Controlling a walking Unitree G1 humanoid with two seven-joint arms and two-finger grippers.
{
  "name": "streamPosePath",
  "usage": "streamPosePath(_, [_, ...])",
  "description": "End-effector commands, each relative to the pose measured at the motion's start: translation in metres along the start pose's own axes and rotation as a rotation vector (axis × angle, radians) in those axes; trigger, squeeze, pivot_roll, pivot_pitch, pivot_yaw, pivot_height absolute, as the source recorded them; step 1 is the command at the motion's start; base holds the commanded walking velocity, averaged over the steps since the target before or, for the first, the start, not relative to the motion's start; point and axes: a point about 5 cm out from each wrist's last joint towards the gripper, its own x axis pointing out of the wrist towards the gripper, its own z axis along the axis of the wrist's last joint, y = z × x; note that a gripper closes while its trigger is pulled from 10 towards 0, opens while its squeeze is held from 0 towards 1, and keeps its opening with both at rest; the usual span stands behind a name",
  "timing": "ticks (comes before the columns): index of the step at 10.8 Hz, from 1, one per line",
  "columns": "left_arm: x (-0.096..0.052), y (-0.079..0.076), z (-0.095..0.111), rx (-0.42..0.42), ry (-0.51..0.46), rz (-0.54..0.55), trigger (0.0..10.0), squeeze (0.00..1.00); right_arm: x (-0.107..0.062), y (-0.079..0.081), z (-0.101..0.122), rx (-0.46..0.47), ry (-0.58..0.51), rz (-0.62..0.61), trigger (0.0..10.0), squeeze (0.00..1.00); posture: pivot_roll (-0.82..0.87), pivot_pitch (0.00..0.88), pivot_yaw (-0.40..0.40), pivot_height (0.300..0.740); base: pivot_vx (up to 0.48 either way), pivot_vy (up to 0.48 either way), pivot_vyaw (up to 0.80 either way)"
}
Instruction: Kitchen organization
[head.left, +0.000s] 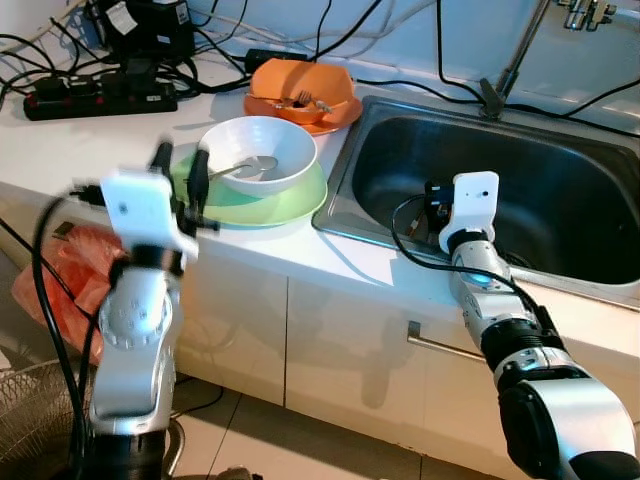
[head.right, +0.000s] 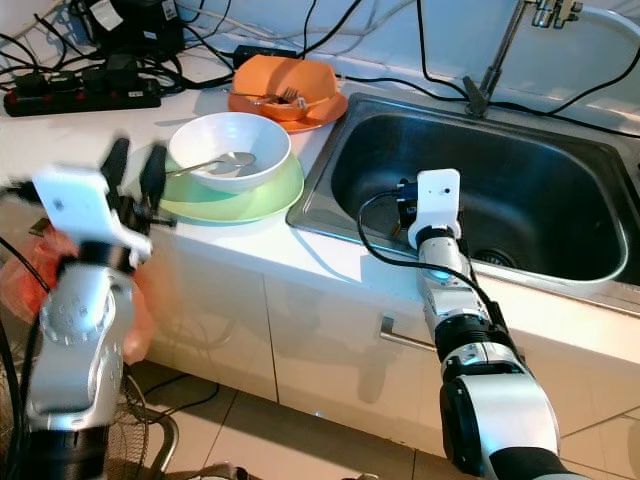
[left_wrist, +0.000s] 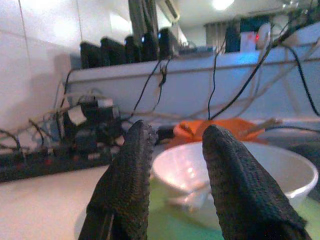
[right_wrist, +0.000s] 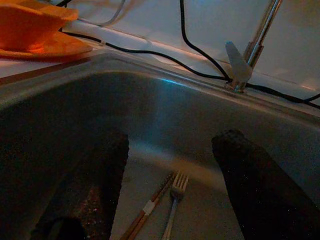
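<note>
Stainless steel forms the sink set into the white counter on the right of the scene, with a faucet rising at its far edge. The right gripper reaches over the sink's near rim into the basin, its two black fingers spread well apart with nothing between them. On the basin floor, past the fingers, lie a fork and a pair of chopsticks, side by side.

On the counter left of the sink sits a white bowl resting on a green plate, with a metal spoon lying inside the bowl. Farther back, near the sink's far left corner, an orange bowl stands on an orange plate, with a fork in it.

The left gripper is raised at the near left edge of the green plate, fingers pointing toward the white bowl and held a little apart, gripping nothing. It looks slightly blurred.

At the far left of the counter a black power strip lies among tangled black cables. By the counter's front edge, an orange plastic bag hangs at the left, beside white cabinet doors.
</note>
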Motion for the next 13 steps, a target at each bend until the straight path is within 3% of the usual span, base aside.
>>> streamPosePath(1, [-0.001, -0.002, -0.002, -0.011, 0.013, -0.006, 10.0, 0.00, -0.003, -0.002, -0.009, 0.006, 0.038, -0.002, 10.0, 0.00, 0.11, 0.067, -0.064, 0.740, 0.000, 0.000, 0.00])
streamPosePath(8, [0.001, 0.000, -0.020, -0.059, 0.086, 0.003, 10.0, 0.00, -0.002, -0.001, -0.007, 0.006, 0.033, -0.005, 10.0, 0.00, 0.11, 0.054, -0.063, 0.740, 0.000, 0.000, 0.00])
streamPosePath(13, [0.012, -0.007, -0.026, -0.082, 0.101, -0.029, 10.0, 0.00, -0.002, -0.002, -0.006, 0.006, 0.028, -0.016, 10.0, 0.00, 0.10, 0.045, -0.058, 0.740, 0.000, 0.000, 0.00])
